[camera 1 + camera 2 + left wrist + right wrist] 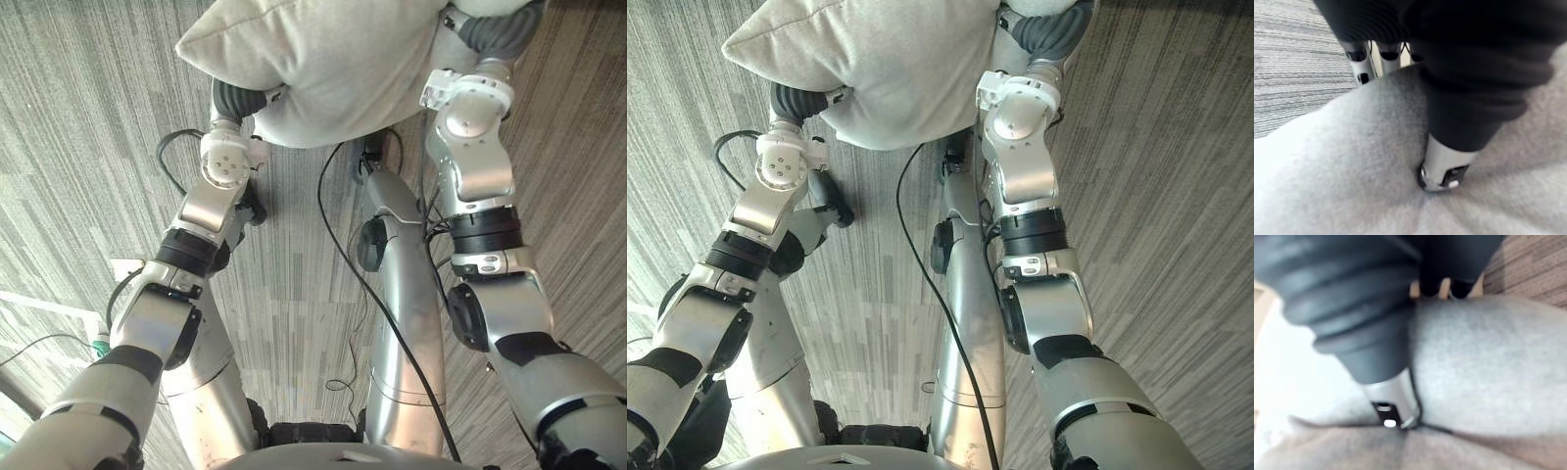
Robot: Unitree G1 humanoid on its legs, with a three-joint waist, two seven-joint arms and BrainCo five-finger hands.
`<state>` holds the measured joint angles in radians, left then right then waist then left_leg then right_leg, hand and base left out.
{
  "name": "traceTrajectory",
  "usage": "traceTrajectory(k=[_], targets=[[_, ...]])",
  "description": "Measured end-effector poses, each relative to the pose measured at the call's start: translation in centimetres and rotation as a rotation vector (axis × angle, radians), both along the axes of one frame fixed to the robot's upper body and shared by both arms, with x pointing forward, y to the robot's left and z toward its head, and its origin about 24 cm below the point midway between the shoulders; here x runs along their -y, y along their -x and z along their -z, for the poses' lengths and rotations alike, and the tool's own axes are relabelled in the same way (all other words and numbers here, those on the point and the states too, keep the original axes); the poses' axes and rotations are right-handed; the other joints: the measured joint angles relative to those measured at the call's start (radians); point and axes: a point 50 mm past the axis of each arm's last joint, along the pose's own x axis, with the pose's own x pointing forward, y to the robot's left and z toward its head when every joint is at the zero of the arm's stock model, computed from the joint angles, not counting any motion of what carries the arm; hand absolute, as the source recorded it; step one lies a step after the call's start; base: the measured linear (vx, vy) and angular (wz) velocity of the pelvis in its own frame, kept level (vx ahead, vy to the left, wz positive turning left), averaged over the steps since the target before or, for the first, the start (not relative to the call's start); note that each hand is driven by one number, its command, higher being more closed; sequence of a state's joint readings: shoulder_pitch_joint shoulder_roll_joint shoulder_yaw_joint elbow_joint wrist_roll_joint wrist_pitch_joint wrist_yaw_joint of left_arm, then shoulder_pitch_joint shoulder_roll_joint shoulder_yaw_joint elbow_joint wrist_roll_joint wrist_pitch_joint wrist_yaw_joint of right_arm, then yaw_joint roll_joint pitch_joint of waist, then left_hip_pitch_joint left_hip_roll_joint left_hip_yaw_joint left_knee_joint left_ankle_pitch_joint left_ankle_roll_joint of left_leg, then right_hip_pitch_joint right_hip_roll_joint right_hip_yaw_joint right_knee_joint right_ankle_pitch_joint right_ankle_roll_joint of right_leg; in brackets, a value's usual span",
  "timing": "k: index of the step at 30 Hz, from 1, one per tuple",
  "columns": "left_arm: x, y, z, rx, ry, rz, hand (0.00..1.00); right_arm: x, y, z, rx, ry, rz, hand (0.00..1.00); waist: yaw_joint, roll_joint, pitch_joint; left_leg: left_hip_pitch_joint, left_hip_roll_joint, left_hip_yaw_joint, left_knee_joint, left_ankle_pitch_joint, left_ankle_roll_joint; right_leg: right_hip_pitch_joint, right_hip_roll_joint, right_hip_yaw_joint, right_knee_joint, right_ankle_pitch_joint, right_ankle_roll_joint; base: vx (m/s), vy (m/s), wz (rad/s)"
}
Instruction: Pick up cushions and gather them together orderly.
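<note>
A light grey cushion (323,59) hangs above the carpet in front of me, held between both hands. My left hand (235,98) grips its near left edge. The thumb (1442,166) digs into the fabric (1352,161) and the fingertips (1364,54) show past the far side. My right hand (495,34) holds the cushion's right edge. Its thumb (1393,404) presses into the cloth (1488,362), with fingers (1442,286) wrapped behind. The cushion hides part of both hands in the eye views.
Grey striped carpet (88,117) covers the floor all around. A small white object (127,266) and a green item (101,345) lie on the carpet at the left, near a pale strip (39,304).
</note>
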<state>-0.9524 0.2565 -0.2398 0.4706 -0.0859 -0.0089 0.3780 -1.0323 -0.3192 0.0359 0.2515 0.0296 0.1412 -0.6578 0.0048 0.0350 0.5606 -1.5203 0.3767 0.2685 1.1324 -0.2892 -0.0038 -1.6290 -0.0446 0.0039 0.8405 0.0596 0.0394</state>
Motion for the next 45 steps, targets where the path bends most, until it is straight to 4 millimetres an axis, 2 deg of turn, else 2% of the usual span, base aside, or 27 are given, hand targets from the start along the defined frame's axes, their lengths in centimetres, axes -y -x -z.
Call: traceTrajectory(k=[4,5,7,9,14,15,16,18,19,20,23,25,26,27,28,32,36,39,42,45], targets=[[-0.4,0.3,1.2,-0.021,0.008,-0.003,1.0,-0.2,0.3,1.5,-0.02,0.024,-0.014,1.0,-0.003,0.002,-0.001,0.027,0.001,-0.025,-0.001,0.005,-0.005,0.044,0.0,-0.022,-0.002,0.004,-0.015,-0.06,-0.04,0.0],[-0.7,0.5,2.1,-0.046,0.017,-0.005,1.0,-0.3,0.6,2.2,-0.029,0.036,-0.031,1.0,-0.003,0.002,-0.002,0.059,0.001,-0.026,-0.005,0.005,-0.006,0.078,0.0,-0.025,-0.009,-0.001,-0.016,-0.08,-0.039,-0.01],[-1.3,1.0,3.7,-0.081,0.036,-0.011,1.0,-0.7,0.9,3.7,-0.051,0.038,-0.065,1.0,-0.006,0.002,-0.003,0.129,0.0,-0.025,-0.024,0.006,-0.008,0.153,0.001,-0.03,-0.038,-0.002,-0.017,-0.09,-0.044,-0.02],[-2.0,2.0,5.3,-0.103,0.064,-0.011,1.0,-1.1,1.8,6.1,-0.068,0.032,-0.112,1.0,-0.006,0.002,-0.005,0.251,-0.003,-0.024,-0.08,0.003,-0.016,0.291,0.004,-0.048,-0.108,-0.007,-0.023,-0.08,-0.049,0.0],[-3.0,3.9,7.4,-0.125,0.121,-0.024,1.0,-2.0,3.7,9.5,-0.079,0.006,-0.179,1.0,-0.004,0.001,-0.022,0.45,-0.023,-0.017,-0.199,0.017,-0.035,0.504,0.002,-0.073,-0.233,-0.005,-0.023,-0.02,-0.045,0.06],[-2.8,4.5,8.4,-0.147,0.145,-0.021,1.0,-1.9,4.2,10.9,-0.11,-0.007,-0.181,1.0,-0.002,0.0,-0.022,0.517,-0.032,-0.01,-0.23,0.02,-0.036,0.565,0.0,-0.074,-0.252,-0.004,-0.023,0.06,-0.056,0.12],[-2.8,5.9,10.7,-0.204,0.185,-0.024,1.0,-1.8,4.9,13.5,-0.179,-0.028,-0.185,1.0,0.0,0.001,-0.096,0.559,-0.043,-0.009,-0.265,0.022,-0.039,0.604,-0.002,-0.077,-0.28,-0.004,-0.023,0.08,-0.054,0.09],[-2.7,7.2,12.2,-0.239,0.224,-0.025,1.0,-1.6,5.6,15.5,-0.237,-0.042,-0.194,1.0,0.003,0.0,-0.114,0.639,-0.047,-0.009,-0.292,0.027,-0.047,0.682,0.001,-0.082,-0.3,-0.006,-0.024,0.16,-0.018,-0.02],[-2.5,8.4,13.4,-0.273,0.265,-0.025,1.0,-1.3,6.5,17.4,-0.295,-0.054,-0.196,1.0,0.003,0.001,-0.115,0.731,-0.048,-0.009,-0.308,0.02,-0.054,0.774,0.001,-0.095,-0.313,-0.013,-0.021,0.17,0.007,-0.01],[-2.5,8.7,13.6,-0.279,0.272,-0.025,1.0,-1.3,6.8,17.7,-0.304,-0.056,-0.198,1.0,0.003,0.001,-0.117,0.749,-0.048,-0.01,-0.313,0.017,-0.058,0.794,0.001,-0.097,-0.317,-0.014,-0.022,0.17,0.033,0.05],[-2.7,11.2,16.0,-0.345,0.308,-0.028,1.0,-1.1,9.5,21.1,-0.417,-0.047,-0.229,1.0,0.006,-0.001,-0.173,0.89,-0.053,-0.006,-0.361,0.002,-0.06,0.946,0.008,-0.106,-0.376,-0.019,-0.016,0.16,0.049,0.04],[-3.1,12.5,17.4,-0.391,0.308,-0.029,1.0,-1.0,10.8,22.6,-0.48,-0.033,-0.252,1.0,0.023,-0.003,-0.203,0.997,-0.062,0.011,-0.41,-0.004,-0.064,1.049,0.009,-0.107,-0.43,-0.022,-0.008,0.18,0.055,0.03],[-3.7,14.3,18.8,-0.439,0.308,-0.04,1.0,-1.1,12.1,24.3,-0.55,-0.028,-0.28,1.0,0.026,-0.004,-0.259,1.071,-0.074,0.016,-0.458,-0.005,-0.067,1.128,0.007,-0.112,-0.487,-0.023,0.001,0.16,0.05,0.11],[-3.8,14.8,19.2,-0.451,0.309,-0.045,1.0,-1.1,12.5,24.7,-0.57,-0.02,-0.285,1.0,0.027,-0.005,-0.278,1.089,-0.079,0.017,-0.474,-0.005,-0.068,1.148,0.007,-0.114,-0.504,-0.023,0.003,0.16,0.041,0.21],[-4.2,15.9,20.1,-0.488,0.31,-0.057,1.0,-1.2,13.3,25.6,-0.615,0.01,-0.296,1.0,0.03,-0.007,-0.33,1.131,-0.094,0.018,-0.516,0.0,-0.068,1.2,0.002,-0.121,-0.555,-0.018,0.01,0.11,0.022,0.16],[-4.8,17.5,21.6,-0.551,0.311,-0.075,1.0,-1.3,13.7,26.2,-0.658,0.09,-0.315,1.0,0.034,-0.014,-0.399,1.218,-0.132,0.016,-0.604,0.024,-0.07,1.327,-0.004,-0.124,-0.699,0.037,0.012,0.13,0.05,0.17],[-5.3,18.0,22.0,-0.571,0.306,-0.086,1.0,-1.4,13.2,27.3,-0.7,0.103,-0.326,1.0,0.03,-0.033,-0.416,1.271,-0.145,0.015,-0.627,0.025,-0.069,1.403,-0.004,-0.122,-0.771,0.074,0.02,0.07,0.04,0.02],[-5.8,18.3,22.3,-0.579,0.292,-0.112,1.0,-1.7,13.3,28.2,-0.738,0.103,-0.357,1.0,0.027,-0.045,-0.428,1.304,-0.148,0.017,-0.631,0.017,-0.068,1.443,-0.002,-0.116,-0.799,0.081,0.02,0.0,0.01,-0.05],[-6.1,18.6,22.4,-0.585,0.283,-0.128,1.0,-1.8,13.2,28.2,-0.741,0.105,-0.365,1.0,0.033,-0.049,-0.439,1.323,-0.149,0.032,-0.63,0.003,-0.071,1.457,-0.001,-0.1,-0.822,0.08,0.013,-0.04,0.02,-0.15],[-6.0,18.6,22.4,-0.584,0.276,-0.128,1.0,-1.7,13.3,28.2,-0.741,0.107,-0.364,1.0,0.025,-0.052,-0.455,1.326,-0.153,0.033,-0.632,-0.007,-0.08,1.457,-0.004,-0.099,-0.828,0.078,0.013,-0.03,0.006,-0.06]])
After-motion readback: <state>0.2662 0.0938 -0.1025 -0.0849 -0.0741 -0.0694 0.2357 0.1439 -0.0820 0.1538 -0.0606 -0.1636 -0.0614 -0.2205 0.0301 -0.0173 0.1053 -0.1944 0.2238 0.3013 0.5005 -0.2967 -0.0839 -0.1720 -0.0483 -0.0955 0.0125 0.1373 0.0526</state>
